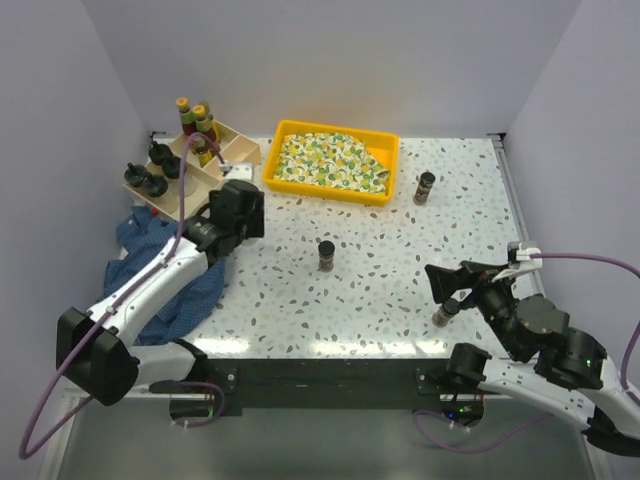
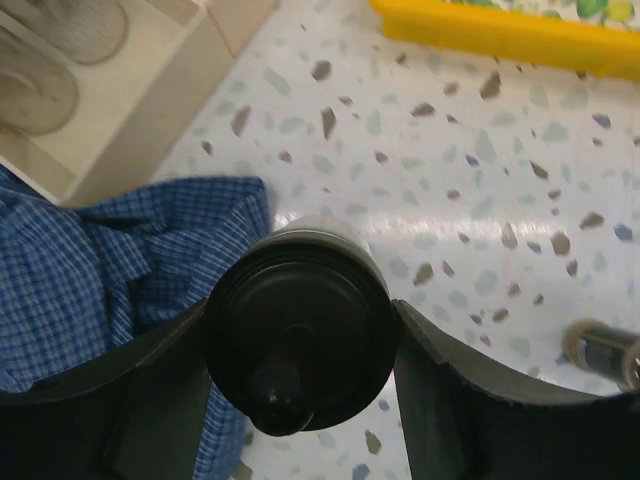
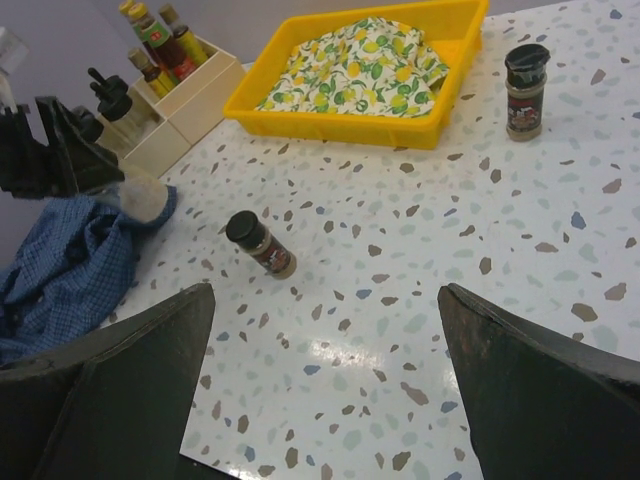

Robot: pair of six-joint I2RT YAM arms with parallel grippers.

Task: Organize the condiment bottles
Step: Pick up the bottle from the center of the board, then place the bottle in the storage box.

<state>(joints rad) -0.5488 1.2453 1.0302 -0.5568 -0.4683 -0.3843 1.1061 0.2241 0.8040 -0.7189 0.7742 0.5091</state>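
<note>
1. The left gripper (image 2: pixel 300 310) is pinching a knob-capped bottle (image 2: pixel 300 350): one finger presses on each side of its round black cap.
2. This held bottle sits over the left part of the table (image 1: pixel 400 300), at the right edge of the blue checked cloth (image 1: pixel 150 270) and just near of the wooden box (image 1: pixel 235 152). Its base is clear of the table.
3. The right gripper (image 3: pixel 325 300) is spread wide with nothing between its fingers. It hangs over the near right part of the table.
4. A near spice jar (image 1: pixel 443 312) stands just beside the right gripper, on its near side, close to the table's near edge.
5. A middle spice jar (image 1: pixel 326 254) stands alone at the middle of the table, well apart from both grippers.
6. A far spice jar (image 1: pixel 425 187) stands upright just right of the yellow tray (image 1: pixel 272 168).
7. The yellow tray lies at the far middle with a lemon-patterned cloth (image 1: pixel 330 160) in it.
8. The wooden box stands at the far left. Its far compartments hold slim sauce bottles (image 1: pixel 200 120), upright.
9. Its left compartments hold black-capped bottles (image 1: pixel 158 155), also upright.
10. The blue checked cloth lies crumpled at the near left, partly under the left arm.
</note>
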